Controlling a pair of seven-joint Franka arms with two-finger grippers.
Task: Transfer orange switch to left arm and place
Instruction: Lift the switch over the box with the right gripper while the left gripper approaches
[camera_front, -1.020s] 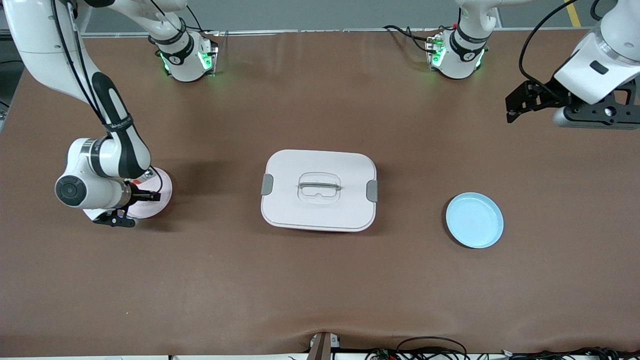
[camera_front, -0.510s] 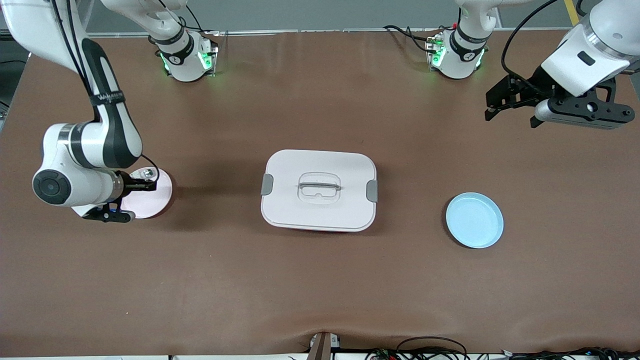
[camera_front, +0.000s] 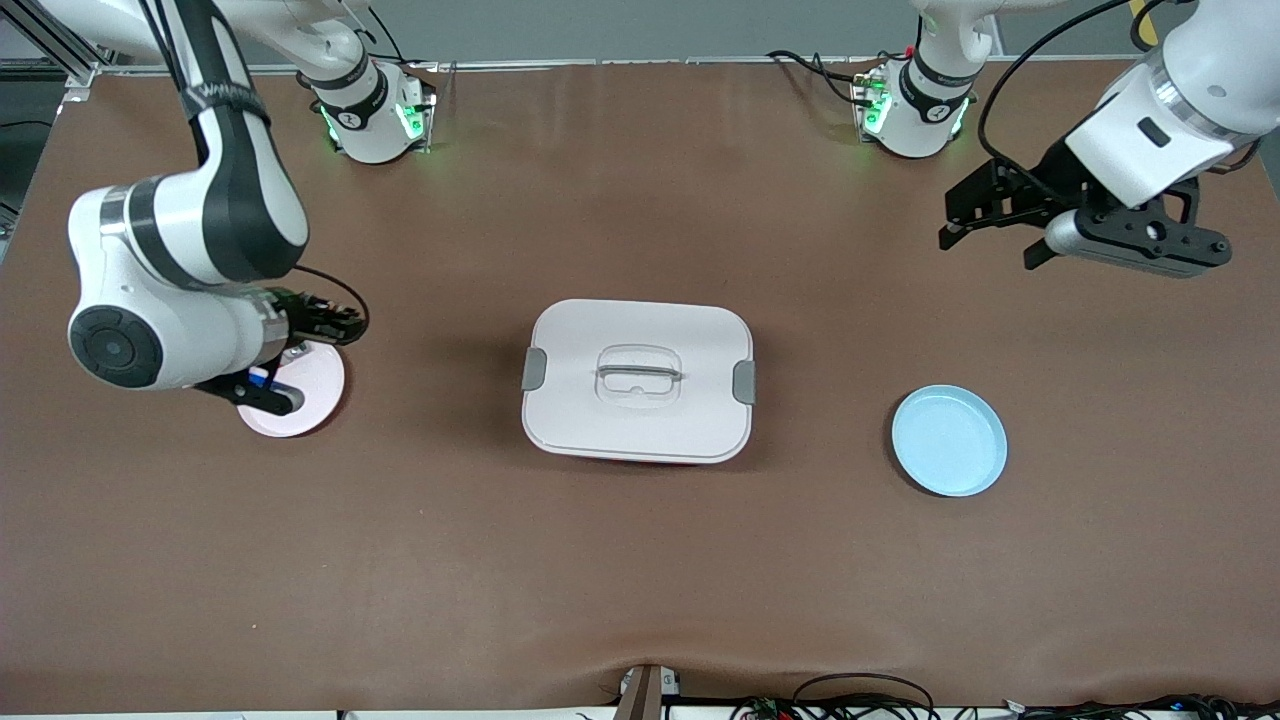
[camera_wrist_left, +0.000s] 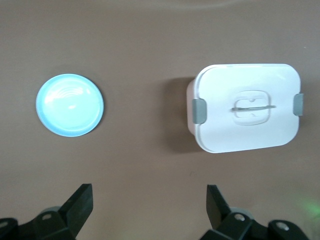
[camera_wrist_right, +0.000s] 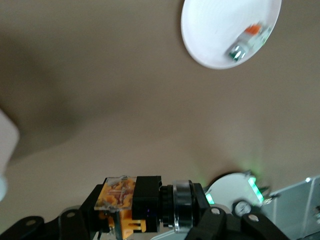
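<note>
The orange switch (camera_wrist_right: 131, 202), a black block with orange and clear parts, is gripped in my right gripper (camera_wrist_right: 142, 212). In the front view my right gripper (camera_front: 340, 324) hangs over the edge of the pink plate (camera_front: 310, 395), at the right arm's end of the table. The white box (camera_front: 637, 380) with grey latches stands at the table's middle and shows in the left wrist view (camera_wrist_left: 247, 107) too. My left gripper (camera_front: 955, 218) is open and empty, up in the air over bare table at the left arm's end; its fingers (camera_wrist_left: 80, 200) stand wide apart.
A light blue plate (camera_front: 948, 440) lies between the box and the left arm's end, and shows in the left wrist view (camera_wrist_left: 70, 104). A small silver-green piece with a red bit (camera_wrist_right: 245, 45) lies in the pink plate (camera_wrist_right: 215, 30).
My right gripper has risen from the pink plate and swung toward the robots' bases, carrying the switch. My left gripper has moved toward the table's middle.
</note>
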